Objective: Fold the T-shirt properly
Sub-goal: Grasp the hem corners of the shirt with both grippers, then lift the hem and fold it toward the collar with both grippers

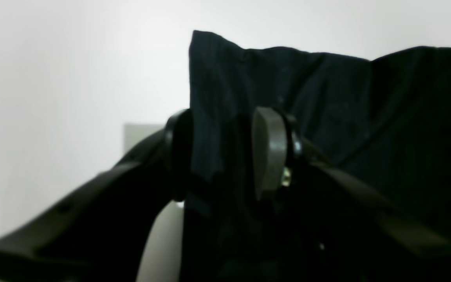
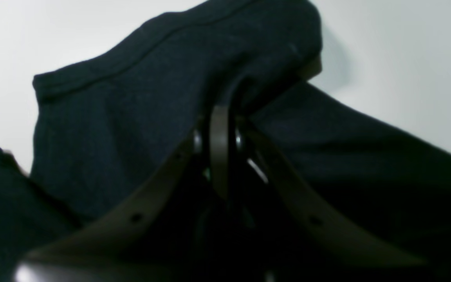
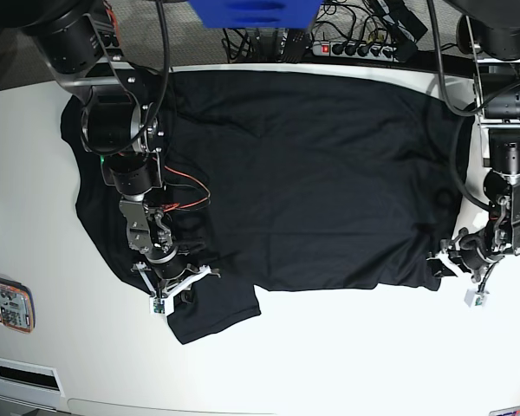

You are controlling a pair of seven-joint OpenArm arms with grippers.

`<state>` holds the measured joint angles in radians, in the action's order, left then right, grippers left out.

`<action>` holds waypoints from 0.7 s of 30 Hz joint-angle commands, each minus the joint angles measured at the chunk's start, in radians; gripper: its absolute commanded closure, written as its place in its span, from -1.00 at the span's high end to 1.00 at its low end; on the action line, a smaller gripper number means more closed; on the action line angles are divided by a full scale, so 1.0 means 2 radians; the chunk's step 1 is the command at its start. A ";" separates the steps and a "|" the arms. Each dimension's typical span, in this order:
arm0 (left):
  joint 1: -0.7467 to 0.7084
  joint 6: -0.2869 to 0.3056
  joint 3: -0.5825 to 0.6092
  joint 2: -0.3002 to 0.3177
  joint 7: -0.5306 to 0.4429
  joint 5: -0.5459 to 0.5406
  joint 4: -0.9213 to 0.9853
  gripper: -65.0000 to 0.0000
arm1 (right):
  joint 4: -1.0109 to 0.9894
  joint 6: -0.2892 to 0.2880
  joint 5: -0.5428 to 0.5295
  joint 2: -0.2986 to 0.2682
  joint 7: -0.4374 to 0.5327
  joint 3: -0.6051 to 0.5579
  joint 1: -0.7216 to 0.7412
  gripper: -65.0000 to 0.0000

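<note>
Plain black short-sleeved cloth T-shirt (image 3: 303, 173) lies spread across the white bench (image 3: 347, 355), filling most of the upper half in the base view. Its far edge runs along the bench's back edge. Cloth is wrinkly, no print visible. One sleeve (image 3: 212, 312) sticks out toward the near side at lower left of the base view.

Right tool (image 3: 184, 279) sits at that sleeve area, on the left of the base view. In the right wrist view the right tool (image 2: 219, 129) has its jaws pressed together with a fold of black cloth (image 2: 139, 105) pinched and bunched up over the tips. So closed, gripping the T-shirt. A hem seam runs along the raised fold's upper edge.

Left tool (image 3: 448, 260) is at the shirt's opposite end, on the right of the base view, at the near corner of the cloth. In the left wrist view the left tool (image 1: 225, 156) has its jaws partly apart with a thick hanging fold of the T-shirt (image 1: 327, 117) between them; the pads haven't closed on the cloth, so it's not clamped on the shirt yet.

Outward: black cables and a power strip (image 3: 355, 48) lie behind the bench's back edge, next to a blue object (image 3: 251, 13) at top centre. A small orange-edged flat item (image 3: 7, 302) lies at the bench's left edge in the base view, well apart from the shirt.
</note>
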<state>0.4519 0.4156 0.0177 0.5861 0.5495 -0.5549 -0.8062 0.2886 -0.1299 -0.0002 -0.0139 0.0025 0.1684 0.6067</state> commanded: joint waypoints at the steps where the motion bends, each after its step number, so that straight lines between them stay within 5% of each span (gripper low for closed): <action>1: 0.015 0.002 -0.003 -0.001 -0.010 -0.005 -0.008 -0.25 | -0.008 0.006 0.011 0.001 -0.074 -0.001 -0.008 -1.00; 11: 0.016 0.003 -0.004 0.013 -0.041 0.027 -0.008 -0.25 | -0.008 0.006 0.011 0.000 -0.074 -0.001 -0.008 -1.00; 15: 0.015 0.030 -0.005 0.013 -0.042 0.026 -0.008 -0.23 | -0.008 0.006 0.011 0.000 -0.074 -0.001 -0.008 -1.00; 21: 0.015 0.037 -0.005 0.013 -0.043 0.026 -0.006 0.19 | -0.008 0.005 0.011 0.000 -0.074 -0.001 -0.008 -1.00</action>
<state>0.4538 0.4831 0.0162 0.5930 0.4858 -0.4923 -0.8051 0.2886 -0.1303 -0.0002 -0.0143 0.0025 0.1684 0.6067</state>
